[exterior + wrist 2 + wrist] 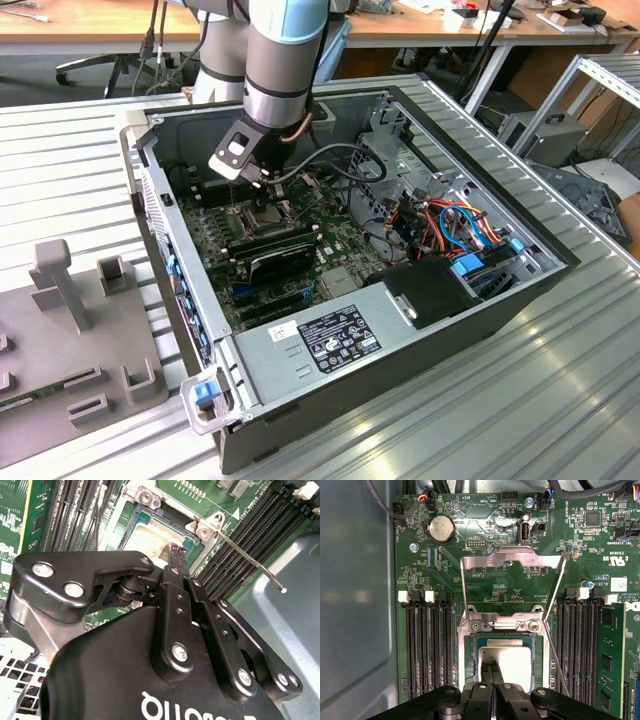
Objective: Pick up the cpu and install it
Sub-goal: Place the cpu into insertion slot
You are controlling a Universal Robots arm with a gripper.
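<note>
Already your cpu [515, 662] lies flat in the socket [470, 655] at the middle of the motherboard [485, 525]. It can sit there because the hinged metal frame [512, 560] stands swung back, leaving the well open. Your gripper [490, 666] hangs directly over it, fingers drawn together on nothing, tips at or just above the silver face.
</note>
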